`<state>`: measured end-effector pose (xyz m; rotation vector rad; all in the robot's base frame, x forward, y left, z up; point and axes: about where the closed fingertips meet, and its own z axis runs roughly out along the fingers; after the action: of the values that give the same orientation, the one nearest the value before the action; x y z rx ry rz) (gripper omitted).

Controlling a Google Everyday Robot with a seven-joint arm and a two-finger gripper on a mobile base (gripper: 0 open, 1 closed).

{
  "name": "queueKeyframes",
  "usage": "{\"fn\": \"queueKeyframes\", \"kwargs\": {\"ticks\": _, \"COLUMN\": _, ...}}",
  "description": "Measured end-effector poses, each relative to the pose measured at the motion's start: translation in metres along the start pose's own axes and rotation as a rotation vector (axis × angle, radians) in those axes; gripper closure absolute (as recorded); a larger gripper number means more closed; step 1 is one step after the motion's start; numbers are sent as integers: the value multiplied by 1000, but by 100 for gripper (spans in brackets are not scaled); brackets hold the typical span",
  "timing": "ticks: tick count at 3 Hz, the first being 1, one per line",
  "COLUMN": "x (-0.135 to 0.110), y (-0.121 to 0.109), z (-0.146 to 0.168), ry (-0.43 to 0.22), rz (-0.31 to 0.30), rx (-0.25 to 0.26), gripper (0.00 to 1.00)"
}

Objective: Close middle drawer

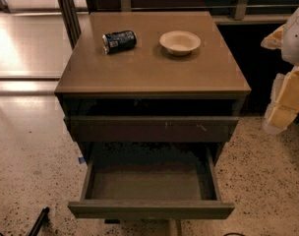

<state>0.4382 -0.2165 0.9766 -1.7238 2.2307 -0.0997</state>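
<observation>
The middle drawer (149, 210) of the dark cabinet (71, 90) is pulled far out toward me. Its brownish inner floor (149, 183) is bare and its plain front strip is near the bottom of the view. Above it, the drawer front with pale scratch marks (152, 129) stands slightly out of the cabinet. The lowest drawer is hidden under the open one. My gripper (283, 107), pale cream and white, hangs at the right edge of the view. It is right of the cabinet, higher than its top, and touches nothing.
A dark crushed can (119, 41) lies on its side and a pale bowl (180, 42) stands on the cabinet top. A dark object (39, 221) lies on the speckled floor at the bottom left. A metal railing and a dark wall are behind the cabinet.
</observation>
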Motion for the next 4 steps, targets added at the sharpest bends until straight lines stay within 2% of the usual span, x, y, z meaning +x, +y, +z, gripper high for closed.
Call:
{"fn": "queueKeyframes", "kwargs": {"ticks": 1, "x": 0, "y": 0, "z": 0, "ry": 0, "rz": 0, "rx": 0, "gripper": 0}}
{"fn": "queueKeyframes", "kwargs": {"ticks": 2, "x": -1, "y": 2, "z": 1, "ry": -37, "rz": -4, "rx": 21, "gripper": 0}}
{"fn": "queueKeyframes", "kwargs": {"ticks": 3, "x": 6, "y": 22, "z": 28, "ry": -139, "rz": -23, "rx": 15, "gripper": 0}}
{"fn": "queueKeyframes", "kwargs": {"ticks": 4, "x": 26, "y": 47, "z": 96, "ry": -302, "rz": 59, "rx": -33, "gripper": 0}}
